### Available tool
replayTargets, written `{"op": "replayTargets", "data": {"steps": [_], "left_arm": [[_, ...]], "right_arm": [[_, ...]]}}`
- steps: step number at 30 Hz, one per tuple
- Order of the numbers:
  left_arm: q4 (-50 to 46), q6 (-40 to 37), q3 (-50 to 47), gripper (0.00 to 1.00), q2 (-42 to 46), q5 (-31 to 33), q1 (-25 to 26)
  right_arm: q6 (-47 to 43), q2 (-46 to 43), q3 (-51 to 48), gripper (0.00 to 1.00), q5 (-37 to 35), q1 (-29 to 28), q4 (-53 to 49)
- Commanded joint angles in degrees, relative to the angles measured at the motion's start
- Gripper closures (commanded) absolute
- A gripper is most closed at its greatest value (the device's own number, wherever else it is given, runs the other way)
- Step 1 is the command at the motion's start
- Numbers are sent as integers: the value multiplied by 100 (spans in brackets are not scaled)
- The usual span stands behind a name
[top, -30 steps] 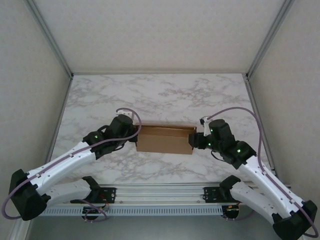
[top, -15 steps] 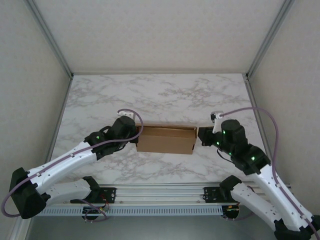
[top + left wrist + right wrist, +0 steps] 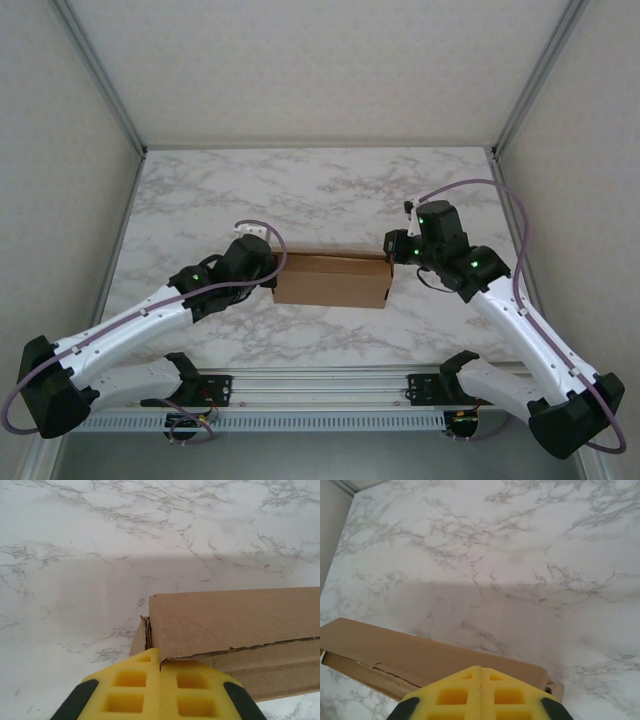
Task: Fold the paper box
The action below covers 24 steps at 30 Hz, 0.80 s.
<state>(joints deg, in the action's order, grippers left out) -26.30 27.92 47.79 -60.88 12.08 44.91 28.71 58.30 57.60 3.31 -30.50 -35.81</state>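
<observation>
Paper box (image 3: 330,280) looks light, thin, easily creased; grip the end walls. Left pincer (image 3: 160,656) and right pincer (image 3: 481,671) both closed at its ends.

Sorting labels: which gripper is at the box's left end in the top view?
The left gripper, shut at that end; the right gripper is at the box's right end.

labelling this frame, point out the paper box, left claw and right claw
paper box (image 3: 330,280), top external view, middle of its brown top panel
left claw (image 3: 160,664), left wrist view, seam between its shut yellow fingertips
right claw (image 3: 481,672), right wrist view, seam between its shut yellow fingertips
</observation>
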Motion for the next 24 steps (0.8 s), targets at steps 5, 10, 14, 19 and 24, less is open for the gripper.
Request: {"op": "replayTargets", "data": {"steps": [5,10,14,19,24], "left_arm": [[-210,146,-139,98,67,69,70],[-147,151,-147,96,52,50,71],[-142,154,-119,94,67,40,78],[-153,216,-68,82,167,28,75],[-144,308,-68,69,393,-64,79]], "right_arm": [[138,-47,-492,100,315,40,96],[231,-104,-844,100,564,37,189],[238,-192,-1023,100,602,41,188],[227,-325,-1137,100,583,37,145],[278,-416,-1191,100,576,28,206]]}}
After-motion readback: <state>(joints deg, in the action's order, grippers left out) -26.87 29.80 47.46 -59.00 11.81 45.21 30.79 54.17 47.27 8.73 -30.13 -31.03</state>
